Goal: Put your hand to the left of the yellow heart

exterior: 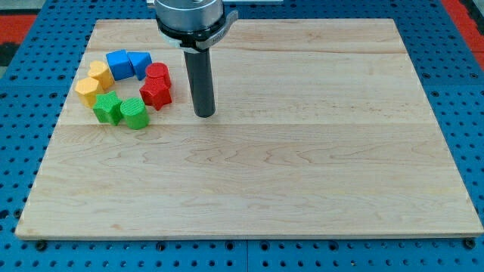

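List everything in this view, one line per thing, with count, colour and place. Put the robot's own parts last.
blue blocks: 2, blue, top of the ring of blocks near the view's top left, touching side by side; exact shapes hard to tell.
red blocks: 2, red, right side of the ring, one behind the other.
green blocks: 2, green, bottom of the ring.
yellow blocks: 2, yellow, left side of the ring; which is the heart is hard to tell.
board: 1, light wood, fills most of the view.
pegboard surface: 1, blue, around the board.
my tip: 1, dark rod end, on the board to the view's right of the red blocks, apart from them.
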Tool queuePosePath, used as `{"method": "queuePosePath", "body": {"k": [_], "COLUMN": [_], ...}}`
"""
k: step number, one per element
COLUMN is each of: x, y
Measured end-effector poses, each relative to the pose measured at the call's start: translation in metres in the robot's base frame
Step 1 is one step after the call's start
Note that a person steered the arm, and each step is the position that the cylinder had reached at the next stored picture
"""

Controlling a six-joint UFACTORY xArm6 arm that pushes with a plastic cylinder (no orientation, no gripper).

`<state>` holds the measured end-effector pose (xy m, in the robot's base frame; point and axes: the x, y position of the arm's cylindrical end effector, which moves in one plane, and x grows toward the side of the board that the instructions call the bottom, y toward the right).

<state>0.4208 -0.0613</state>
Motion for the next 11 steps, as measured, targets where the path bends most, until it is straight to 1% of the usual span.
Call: {"method": "queuePosePath", "body": {"k": [1,2,3,4,5,6,7,8,9,10,11], "x": [0.000,0.012,0.052,0.093,0.102,0.094,0.090,0.080,0.035,-0.030,-0.078], "y": [0.001,-0.001,0.011,-0.039,-0.137,-0.237,-0.243,-0.244,-0.243,-0.243,-0.241]}}
